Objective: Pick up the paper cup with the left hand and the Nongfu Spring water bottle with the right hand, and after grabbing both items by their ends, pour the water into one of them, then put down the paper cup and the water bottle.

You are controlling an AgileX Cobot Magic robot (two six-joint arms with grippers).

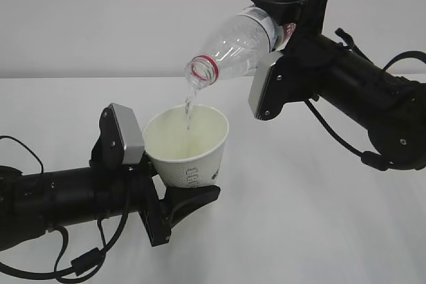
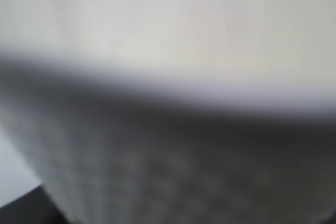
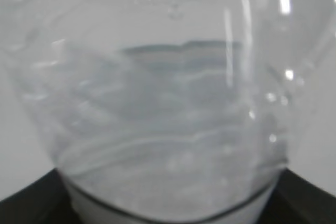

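Left hand: the left hand is low and near, on the left; its black fingers are clamped on the bottom end of the paper cup; the cup is up off the table
Paper cup: it sits left of the middle, tipped a little toward the left, with its open mouth facing up and toward the camera; the dark green logo and small print show on its near side; the left wrist view is all blur, just the white cup wall very close
In the cup: a thin stream of water is falling into it; I cannot tell how full it is; the inside wall looks pale and mostly bare
Right hand: the right hand is high and far, on the right; its fingers are clamped on the bottom end of the Nongfu Spring water bottle
Bottle: it is tilted with its open mouth and red neck ring pointing down and left, just above the cup's rim; mouth and cup are not touching; no cap is on it; a bit of red label shows by the gripper
In the bottle: mostly clear and empty-looking from the outside view; the right wrist view shows some water lying in the clear ribbed body
Done: both things are picked up by their ends; the pour is going on now
Left to do: finish the pour, I think; then tip the bottle back up; then set the cup and the bottle down on the table
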